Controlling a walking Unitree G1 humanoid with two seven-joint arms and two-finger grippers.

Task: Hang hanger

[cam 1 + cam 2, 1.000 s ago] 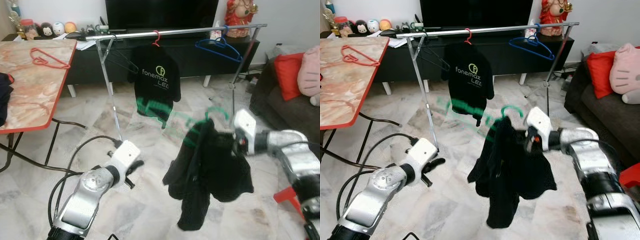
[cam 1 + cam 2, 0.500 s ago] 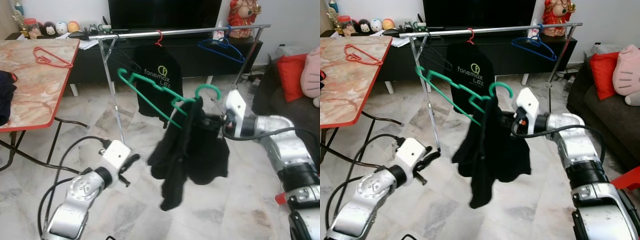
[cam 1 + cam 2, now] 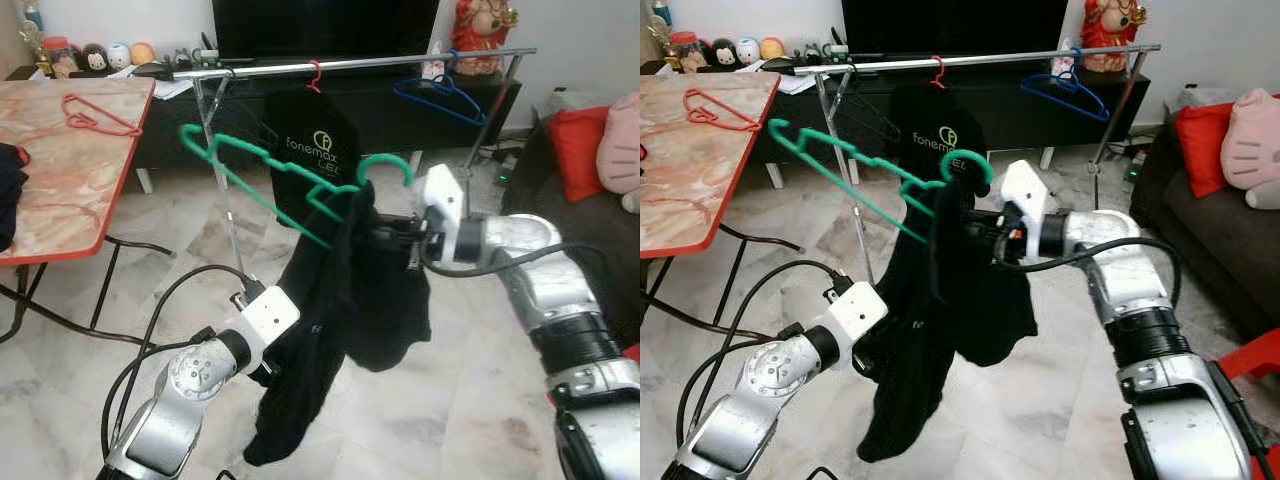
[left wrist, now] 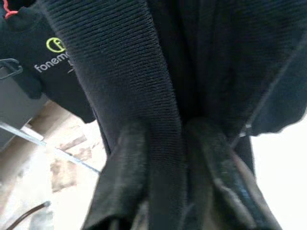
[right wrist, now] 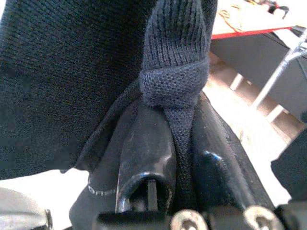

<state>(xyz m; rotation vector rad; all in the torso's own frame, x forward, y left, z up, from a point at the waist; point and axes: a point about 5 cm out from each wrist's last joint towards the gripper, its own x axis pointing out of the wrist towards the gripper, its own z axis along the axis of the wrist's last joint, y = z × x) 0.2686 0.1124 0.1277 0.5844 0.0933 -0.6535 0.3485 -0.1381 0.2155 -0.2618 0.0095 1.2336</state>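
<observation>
Knitwear hangs in front of me: a black garment (image 3: 350, 300) draped on a green hanger (image 3: 270, 185), held up in the air between my two arms, in front of the clothes rail (image 3: 350, 63) and not yet hooked on it. My right gripper (image 3: 395, 235) reaches in from the right at the collar end, just below the hanger's green hook; on the right wrist view its two black fingers (image 5: 144, 153) are clamped on a bunched fold of the dark knit, the fabric pinched tight between them. My left gripper (image 3: 865, 360) sits lower, against the hanging tail of the same garment; on the left wrist view its fingers (image 4: 124, 177) stand on either side of a ribbed fold of the cloth, pressed close to it, so I read them as closed on the garment. The hanger tilts, its long arm rising up and away toward my left, its far tip in line with the rail's left upright. On the rail behind I see a black printed T-shirt (image 3: 320, 150) on a red hanger (image 3: 316, 75) and a bare blue hanger (image 3: 440, 95) further to the right. A marble-patterned table (image 3: 60, 170) with a red edge stands to my left, a red hanger (image 3: 95, 115) lying on it. A dark sofa with a red cushion (image 3: 580, 150) is at the right.
</observation>
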